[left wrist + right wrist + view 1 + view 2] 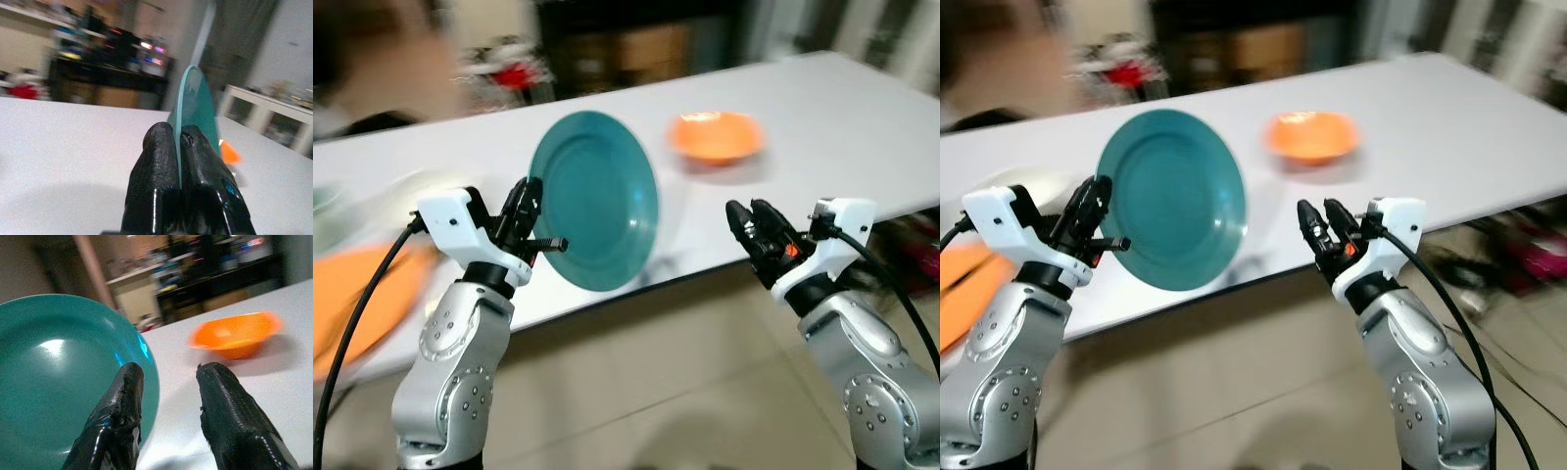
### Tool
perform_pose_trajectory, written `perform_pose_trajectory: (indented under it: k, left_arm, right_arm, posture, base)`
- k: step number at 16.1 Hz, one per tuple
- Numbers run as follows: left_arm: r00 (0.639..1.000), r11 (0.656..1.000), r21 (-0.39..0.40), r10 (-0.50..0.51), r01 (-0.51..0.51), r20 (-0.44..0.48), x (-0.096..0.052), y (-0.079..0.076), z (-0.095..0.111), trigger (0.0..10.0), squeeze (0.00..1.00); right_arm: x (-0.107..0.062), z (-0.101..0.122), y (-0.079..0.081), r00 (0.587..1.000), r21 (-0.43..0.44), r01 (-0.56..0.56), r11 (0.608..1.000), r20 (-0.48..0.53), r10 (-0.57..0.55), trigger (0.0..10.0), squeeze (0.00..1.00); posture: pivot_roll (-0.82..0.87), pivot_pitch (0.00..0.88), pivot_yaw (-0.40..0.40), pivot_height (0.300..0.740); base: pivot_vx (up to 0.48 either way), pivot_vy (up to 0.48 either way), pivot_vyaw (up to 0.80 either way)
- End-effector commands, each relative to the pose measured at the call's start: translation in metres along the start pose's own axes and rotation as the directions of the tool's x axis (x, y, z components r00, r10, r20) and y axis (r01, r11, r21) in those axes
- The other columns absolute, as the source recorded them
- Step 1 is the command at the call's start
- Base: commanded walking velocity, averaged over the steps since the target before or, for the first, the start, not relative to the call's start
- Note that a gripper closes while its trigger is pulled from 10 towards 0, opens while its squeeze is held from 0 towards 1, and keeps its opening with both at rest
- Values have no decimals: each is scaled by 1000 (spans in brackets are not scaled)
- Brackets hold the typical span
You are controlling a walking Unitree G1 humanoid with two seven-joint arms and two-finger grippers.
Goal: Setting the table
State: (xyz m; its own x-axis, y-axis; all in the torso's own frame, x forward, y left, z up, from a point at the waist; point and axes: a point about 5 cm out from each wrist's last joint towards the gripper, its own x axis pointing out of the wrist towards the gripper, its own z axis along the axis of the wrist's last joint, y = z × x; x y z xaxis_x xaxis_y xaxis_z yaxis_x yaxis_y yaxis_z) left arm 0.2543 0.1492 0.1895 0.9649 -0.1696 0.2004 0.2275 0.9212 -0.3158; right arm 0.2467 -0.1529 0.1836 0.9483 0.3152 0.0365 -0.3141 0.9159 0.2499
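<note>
Left eye view: left pincer (530,217) clamped on the rim of a teal plate (597,196), plate held up on edge, tilted, above the near edge of the white tabletop (822,127). Right pincer (751,227) sits in front of the near edge, off to the plate's right, fingers slightly apart, gripping nothing. Orange bowl (717,135) rests on the tabletop further in, toward the far edge. An orange plate (357,294) lies near the tabletop's left edge, blurred. Background blurred.

Right eye view: same layout. Teal plate clear of the tabletop surface, bowl beyond it and to its right, well apart from both pincers.

Left wrist view: both black fingers (156,196) pressed together on the plate rim, plate seen edge-on between them. A sliver of the orange bowl shows past the plate on the white tabletop.

Right wrist view: right fingers (230,416) parted with a gap, nothing between them. Teal plate face close beside one finger; cannot tell if touching. Orange bowl upright on the tabletop beyond.
</note>
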Motion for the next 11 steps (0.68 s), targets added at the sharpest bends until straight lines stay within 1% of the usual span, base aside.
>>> perform_pose_trajectory:
  k: [1, 2, 4, 5, 7, 10, 11]
  left_arm:
    - [998, 998, -19, -52, 53, 18, 3, -11, 2, 10000, 0]
    - [999, 999, -26, -47, 48, 16, 3, -10, 1, 10000, 0]
    - [999, 999, -33, -36, 37, 15, 4, -8, 1, 10000, 0]
    - [1000, 999, -42, -12, 12, 10, 2, -5, 1, 10000, 0]
    - [1000, 996, -87, 7, -4, 31, 0, 0, 4, 10000, 0]
    - [996, 987, -161, -10, 24, 88, -5, -1, 12, 10000, 0]
    - [994, 981, -191, -1, 21, 105, -6, 1, 14, 10000, 0]
  right_arm:
    - [-3, 2, -3, 1000, -5, 12, 1000, -2, -12, 10000, 0]
    - [-4, 2, -3, 1000, 3, 3, 1000, -9, -3, 10000, 0]
    - [-4, 1, -1, 999, 16, -24, 1000, -21, 24, 10000, 0]
    - [-5, 0, 0, 998, 34, -53, 998, -32, 54, 10000, 0]
    - [-5, 2, 1, 995, 41, -92, 995, -38, 94, 10000, 0]
    - [-7, 5, 3, 988, 53, -146, 988, -38, 148, 10000, 0]
    - [-8, 6, 5, 982, 56, -180, 982, -44, 183, 10000, 0]
  posture:
    - [-140, 0, 80, 740]
    - [-140, 0, 80, 740]
    - [-141, 0, 81, 740]
    - [-141, 0, 81, 740]
    - [-143, 0, 85, 740]
    - [-139, 0, 83, 740]
    - [-137, 0, 82, 740]
  base:
    - [458, 0, -800]
    - [458, 0, -731]
    - [446, 0, 0]
    - [349, 0, 0]
    - [0, 0, 0]
    - [0, 0, 0]
    - [0, 0, 0]
